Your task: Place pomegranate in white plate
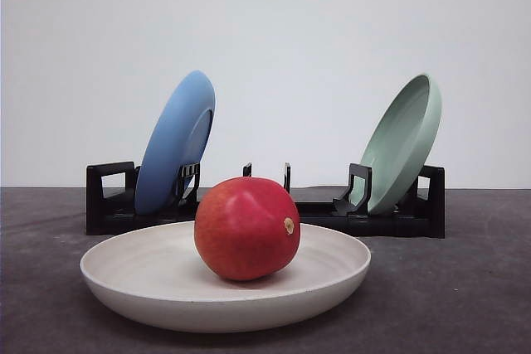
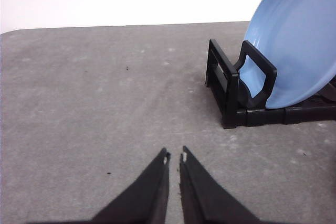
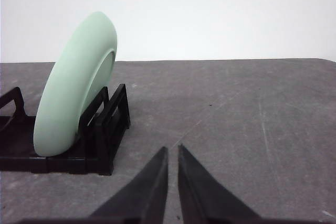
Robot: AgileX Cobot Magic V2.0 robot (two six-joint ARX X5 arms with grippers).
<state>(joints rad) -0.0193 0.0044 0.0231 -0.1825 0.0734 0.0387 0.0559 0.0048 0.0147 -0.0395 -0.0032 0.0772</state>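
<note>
Layout: pomegranate point(image 1: 247, 228) sits in the white plate point(image 1: 149, 288), roughly centred, stem scar facing right. White plate is flat on the table point(image 1: 465, 304), nearest the camera in the front view. Behind it, rack point(image 1: 108, 205) runs left to right across the table. Blue plate point(image 1: 176, 140) stands on edge in the rack's left end, leaning right; green plate point(image 1: 404, 140) stands on edge in the right end, also leaning right. Middle rack slots sit directly behind the pomegranate. Left pincer point(image 2: 175, 157) is over bare table, near the rack's left end; right pincer point(image 3: 172, 150) over bare table, near the rack's right end. Neither touches anything.
</note>
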